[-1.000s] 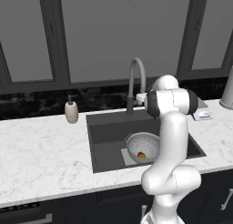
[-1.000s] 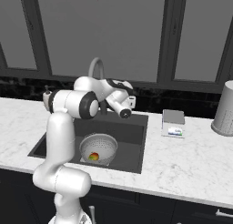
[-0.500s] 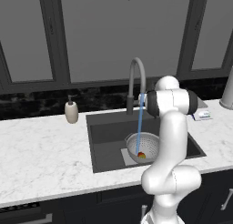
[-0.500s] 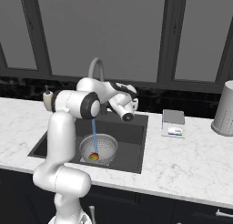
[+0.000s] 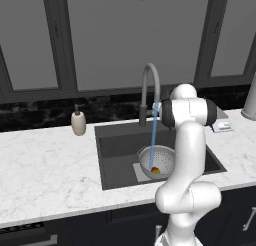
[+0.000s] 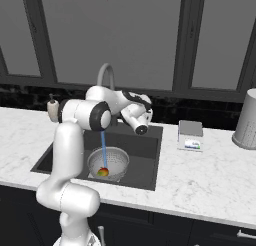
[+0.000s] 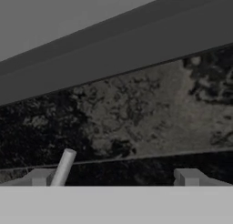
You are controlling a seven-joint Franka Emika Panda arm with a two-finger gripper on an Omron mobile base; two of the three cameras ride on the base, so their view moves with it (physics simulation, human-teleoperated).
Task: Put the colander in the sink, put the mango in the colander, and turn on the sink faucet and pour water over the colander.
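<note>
A: Two fingers of the gripper (image 6: pixel 142 129) stand spread wide, nothing between them. Empty claw, up by the base of the sink faucet (image 5: pixel 150 90), above the back right corner of the sink (image 5: pixel 112 155).

B: What does the hand camera give?

A: Dark speckled backsplash (image 7: pixel 136 114), a thin pale rod rising beside one fingertip, probably the faucet's lever (image 7: pixel 63 167). Cannot tell if finger and rod touch.

B: The key relation?

A: Lever sits just beside the claw, to one side of the open gap, its long axis running up and slightly tilted in that view. Any further nudge on it would be a short sideways push, by my read.

B: Task things?

A: Colander (image 6: pixel 108 162) sits low in the sink, toward the front. Mango (image 6: pixel 103 172) lies inside it at the bottom. Water (image 6: pixel 103 150) drops straight from the spout onto the mango. All below and in front of the claw, well apart from it.

B: So the task?

A: Looks done, judging by how things lie.

B: Other stuff?

A: Soap dispenser (image 5: pixel 78 122) on the counter left of the sink. Small scale-like box (image 6: pixel 190 135) right of it, grey canister (image 6: pixel 246 119) further right. None stands between claw and lever; the faucet neck is the only thing close enough to bump.
</note>
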